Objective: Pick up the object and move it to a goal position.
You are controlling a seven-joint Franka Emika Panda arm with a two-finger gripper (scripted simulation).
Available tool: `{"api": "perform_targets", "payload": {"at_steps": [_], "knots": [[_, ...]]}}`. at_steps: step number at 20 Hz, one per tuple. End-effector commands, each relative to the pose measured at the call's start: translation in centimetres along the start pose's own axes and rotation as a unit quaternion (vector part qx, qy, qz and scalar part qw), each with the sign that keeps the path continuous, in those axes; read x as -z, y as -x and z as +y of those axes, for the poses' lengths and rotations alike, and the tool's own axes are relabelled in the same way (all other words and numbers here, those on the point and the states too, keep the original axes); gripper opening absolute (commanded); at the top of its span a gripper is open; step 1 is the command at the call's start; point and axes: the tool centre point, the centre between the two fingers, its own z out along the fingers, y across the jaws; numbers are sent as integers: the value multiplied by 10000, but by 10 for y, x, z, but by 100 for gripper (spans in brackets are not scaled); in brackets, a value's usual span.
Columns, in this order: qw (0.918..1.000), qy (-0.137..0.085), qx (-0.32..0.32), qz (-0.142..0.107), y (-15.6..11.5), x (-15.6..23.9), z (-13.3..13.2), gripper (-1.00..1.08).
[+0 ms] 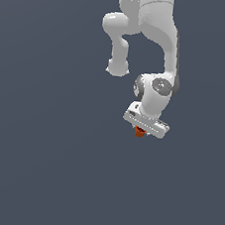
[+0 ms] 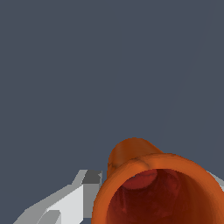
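A uniform dark grey-blue backdrop is seen in both views; no edge, seam or wall is made out, and a surface cannot be told from the room. The white arm (image 1: 157, 50) is seen reaching down from the top of the exterior view. The hand (image 1: 141, 133) is closed on the orange-red cup (image 1: 140, 132), which is held near its rim.

In the wrist view the cup (image 2: 162, 188) is shown close up, open mouth toward the camera, with a white finger (image 2: 70, 199) just beside it.

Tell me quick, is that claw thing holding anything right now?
Claw: closed on the small orange-red cup, which sits between its fingers with the open mouth facing the wrist camera.
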Motion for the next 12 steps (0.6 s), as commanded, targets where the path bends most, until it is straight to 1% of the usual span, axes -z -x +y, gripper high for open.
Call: {"api": "perform_targets", "payload": {"at_steps": [1,6,9,12], "knots": [[10000,0,-11,4,8,3,-25,-100],[10000,0,-11,1,18,6,-61,-100],[10000,0,-11,1,21,7,-74,-100],[10000,0,-11,1,23,7,-81,-100]]}}
